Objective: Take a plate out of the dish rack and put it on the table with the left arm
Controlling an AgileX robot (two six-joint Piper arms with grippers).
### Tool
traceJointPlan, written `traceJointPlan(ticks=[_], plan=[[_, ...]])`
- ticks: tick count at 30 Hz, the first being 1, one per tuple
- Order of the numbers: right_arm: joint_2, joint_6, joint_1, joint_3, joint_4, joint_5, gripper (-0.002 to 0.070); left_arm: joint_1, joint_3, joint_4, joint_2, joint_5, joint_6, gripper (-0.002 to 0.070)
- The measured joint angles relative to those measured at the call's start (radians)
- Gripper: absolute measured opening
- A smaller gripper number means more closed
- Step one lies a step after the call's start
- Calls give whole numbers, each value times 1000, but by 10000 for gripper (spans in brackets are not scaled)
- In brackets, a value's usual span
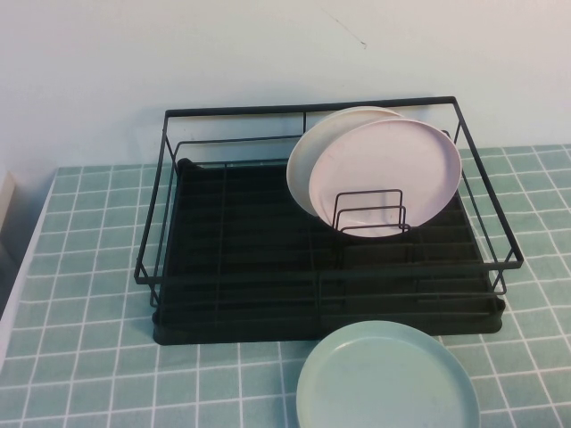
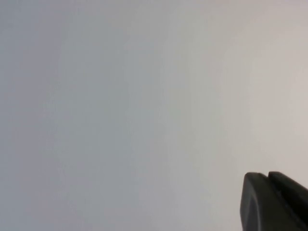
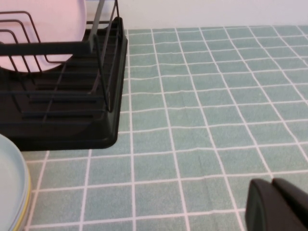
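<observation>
The pale pink plate stands on edge in the right half of the black wire dish rack, its lower rim caught by the small upright dividers so it leans back without rolling. Just behind it, overlapping and apparently touching, a cream-white plate leans the same way. The pink one is the nearer of the two, so its face and upper rim are free for a grasp from the near side.

A pale mint-green plate lies flat on the teal-tiled tabletop just near of the rack; the right wrist view shows more than one rim stacked there, so it seems to top a small pile. Bare tile to the left of the pile looks like the likeliest set-down spot.

Neither arm appears in the high view. The left claw shows only as a dark corner against a blank pale wall, pointing away from the rack; whether it is apart or together I cannot tell. The right claw hovers low over tiles to the right of the rack, likewise not readable. The task looks not yet begun.
</observation>
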Motion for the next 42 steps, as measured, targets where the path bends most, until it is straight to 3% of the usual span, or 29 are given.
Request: traceJointPlan(ticks=[5,9,11,14,19,27,32,39,42], plan=[[0,0,0,0,0,0,-1,0,-211,-50,234,434,48,-3],[0,0,0,0,0,0,-1,0,-351,-226,446,700,321,-3],[0,0,0,0,0,0,-1,0,-438,-389,580,809,524,-3],[0,0,0,0,0,0,-1,0,-501,-539,714,835,690,-3],[0,0,0,0,0,0,-1,0,-528,-801,871,733,827,-3],[0,0,0,0,0,0,-1,0,-535,-1138,1099,714,1246,-3],[0,0,0,0,0,0,-1,-22,-606,-1154,1238,703,1322,22],[0,0,0,0,0,0,-1,-147,-783,-974,1419,662,1336,235],[0,0,0,0,0,0,-1,-177,-854,-901,1504,651,1297,288]])
